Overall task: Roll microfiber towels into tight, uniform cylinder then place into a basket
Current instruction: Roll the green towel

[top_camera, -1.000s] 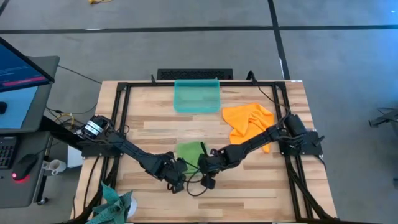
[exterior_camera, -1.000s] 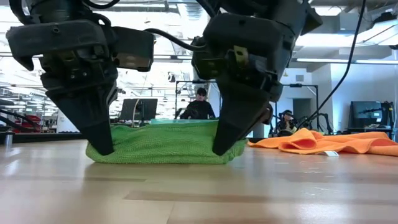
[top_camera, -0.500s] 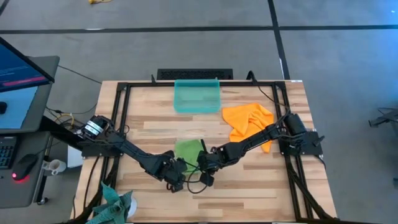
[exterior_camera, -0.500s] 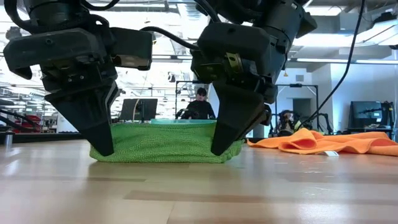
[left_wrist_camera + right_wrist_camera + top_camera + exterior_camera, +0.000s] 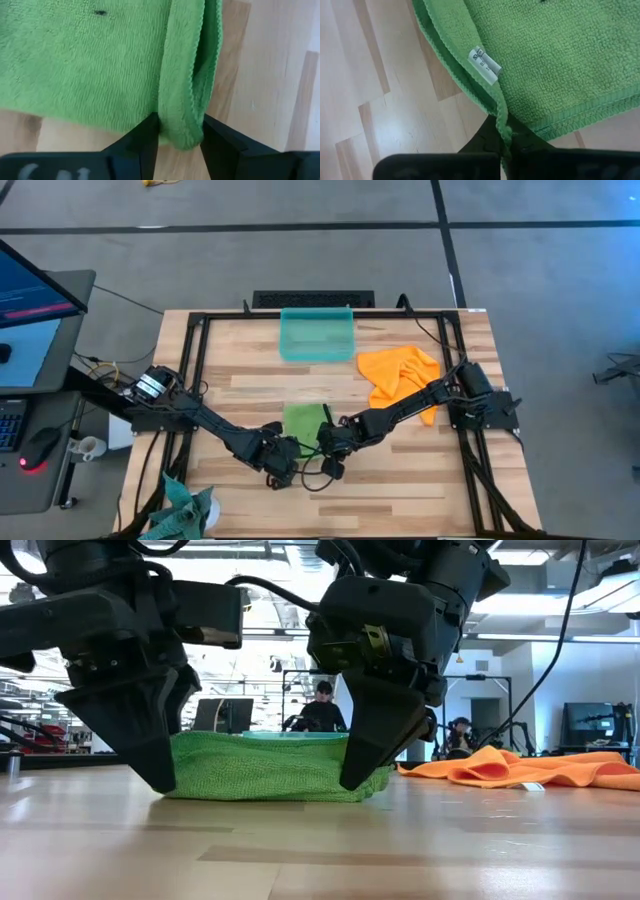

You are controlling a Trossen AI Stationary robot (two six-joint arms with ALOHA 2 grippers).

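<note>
Lime green towel (image 5: 303,421) lies folded flat on the wooden table (image 5: 400,480), near the front middle, well apart from the teal basket (image 5: 317,334) at the far edge. Left gripper (image 5: 180,142) sits at the towel's near left corner, fingers parted with a fold of green edge between them, no longer squeezed tight. Right gripper (image 5: 505,135) at the near right corner, fingers pinched together on the towel's hem, beside a white label (image 5: 484,63). Orange towel (image 5: 398,375) lies crumpled to the right, under the right arm.
</note>
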